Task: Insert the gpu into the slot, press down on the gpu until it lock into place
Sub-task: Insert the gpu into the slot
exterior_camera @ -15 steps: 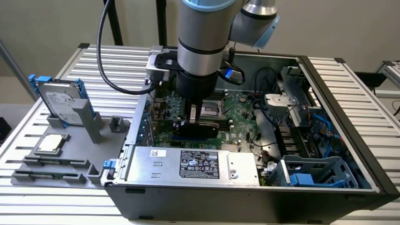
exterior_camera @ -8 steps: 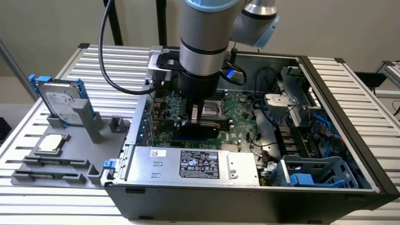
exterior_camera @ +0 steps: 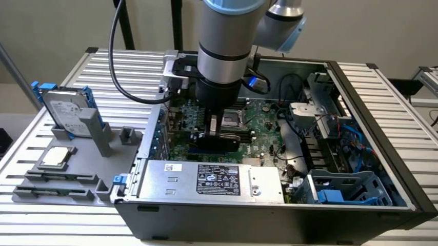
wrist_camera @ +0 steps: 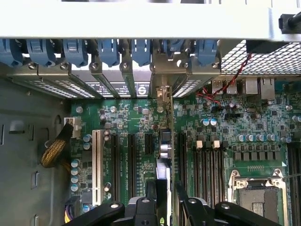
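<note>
Biggest risk imo: the gpu [wrist_camera: 163, 157] goes down crooked. It stands on edge over the mobo [wrist_camera: 127, 117], w/ its silver bracket [wrist_camera: 162, 94] up at the case's rear edge, by the row of blue clips [wrist_camera: 109, 51]. If the bracket catches the rear frame, or the card edge sits a bit off the slot [exterior_camera: 207, 149], pushing would flex the board or chew the contacts instead of locking. Can't tell if it's seated yet, since the card covers the slot. The gripper [wrist_camera: 165, 188] is right on top, fingers [wrist_camera: 150, 190] clamped either side of the card's top edge, so a slip there tilts it too. The arm [exterior_camera: 222, 46] drops straight down into the case [exterior_camera: 274, 220], wrist vertical, nearer the wall at the exterior view's left.
</note>
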You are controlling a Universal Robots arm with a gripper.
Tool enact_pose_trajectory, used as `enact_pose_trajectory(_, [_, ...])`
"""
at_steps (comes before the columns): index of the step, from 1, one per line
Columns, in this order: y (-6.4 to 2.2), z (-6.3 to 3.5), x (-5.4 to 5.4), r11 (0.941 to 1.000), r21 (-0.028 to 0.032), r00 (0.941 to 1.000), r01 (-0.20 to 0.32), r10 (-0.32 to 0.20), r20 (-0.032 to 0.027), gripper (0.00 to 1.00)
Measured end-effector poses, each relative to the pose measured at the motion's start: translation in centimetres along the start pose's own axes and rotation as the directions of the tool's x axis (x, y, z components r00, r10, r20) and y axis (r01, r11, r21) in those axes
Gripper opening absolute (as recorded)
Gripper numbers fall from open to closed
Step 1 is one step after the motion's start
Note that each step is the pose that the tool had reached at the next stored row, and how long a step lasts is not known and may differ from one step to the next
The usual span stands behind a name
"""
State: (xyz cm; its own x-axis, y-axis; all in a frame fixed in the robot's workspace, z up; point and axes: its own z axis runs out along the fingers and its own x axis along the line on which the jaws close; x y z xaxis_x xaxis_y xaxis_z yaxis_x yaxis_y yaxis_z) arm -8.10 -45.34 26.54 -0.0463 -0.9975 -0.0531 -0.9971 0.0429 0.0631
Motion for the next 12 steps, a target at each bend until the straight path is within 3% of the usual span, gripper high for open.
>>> enact_pose_trajectory(12, [-0.17, 0.19, 0.01, 0.9997, -0.0229, 1.0000, -0.001, 0.001, -0.0011, 0.26])
